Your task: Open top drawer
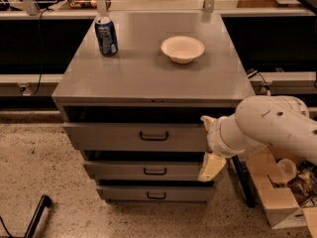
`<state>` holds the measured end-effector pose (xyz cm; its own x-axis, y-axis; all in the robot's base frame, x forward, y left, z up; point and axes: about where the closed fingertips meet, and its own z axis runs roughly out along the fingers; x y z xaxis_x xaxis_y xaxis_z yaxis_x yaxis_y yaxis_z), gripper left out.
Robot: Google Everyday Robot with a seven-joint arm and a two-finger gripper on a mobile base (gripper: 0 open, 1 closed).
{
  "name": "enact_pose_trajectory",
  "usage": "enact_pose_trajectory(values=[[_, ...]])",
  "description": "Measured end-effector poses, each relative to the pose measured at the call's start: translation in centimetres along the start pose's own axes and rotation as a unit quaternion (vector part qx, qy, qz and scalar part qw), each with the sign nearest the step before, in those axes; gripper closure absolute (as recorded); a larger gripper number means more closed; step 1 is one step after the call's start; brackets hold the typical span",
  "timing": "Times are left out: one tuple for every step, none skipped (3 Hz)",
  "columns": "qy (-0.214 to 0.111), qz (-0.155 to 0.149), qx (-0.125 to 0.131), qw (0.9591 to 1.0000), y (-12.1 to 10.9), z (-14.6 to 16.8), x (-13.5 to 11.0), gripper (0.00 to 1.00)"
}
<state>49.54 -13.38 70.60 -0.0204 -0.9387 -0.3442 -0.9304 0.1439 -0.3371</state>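
Note:
The top drawer (pixel 114 137) is the widest grey front, just under the cabinet top, with a small dark bar handle (pixel 153 136) at its centre. It stands out a little, with a dark gap above it. My gripper (pixel 208 145) is at the right end of that drawer front, to the right of the handle and apart from it. Its two cream fingers are spread open, one finger (pixel 206 123) up by the drawer's top edge and the other down by the middle drawer. It holds nothing.
The middle drawer (pixel 124 171) and bottom drawer (pixel 129 194) sit below, narrower, with like handles. A blue can (pixel 106 36) and a white bowl (pixel 182 49) stand on the cabinet top (pixel 148 78). A cardboard box (pixel 277 202) sits on the floor at right, a dark pole (pixel 37 217) at lower left.

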Motion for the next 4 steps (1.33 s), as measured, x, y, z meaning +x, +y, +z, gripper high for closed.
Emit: enact_pose_trajectory(values=[[0.009,-0.002,0.003,1.0000,-1.0,1.7,0.8,0.00],[0.018,-0.005,0.010,0.9998,-2.2,2.3,1.5,0.00],[0.020,-0.003,0.008,0.9998,-3.2,3.3,2.1,0.00],[0.014,0.001,0.001,0.9999,-3.8,4.5,2.3,0.00]])
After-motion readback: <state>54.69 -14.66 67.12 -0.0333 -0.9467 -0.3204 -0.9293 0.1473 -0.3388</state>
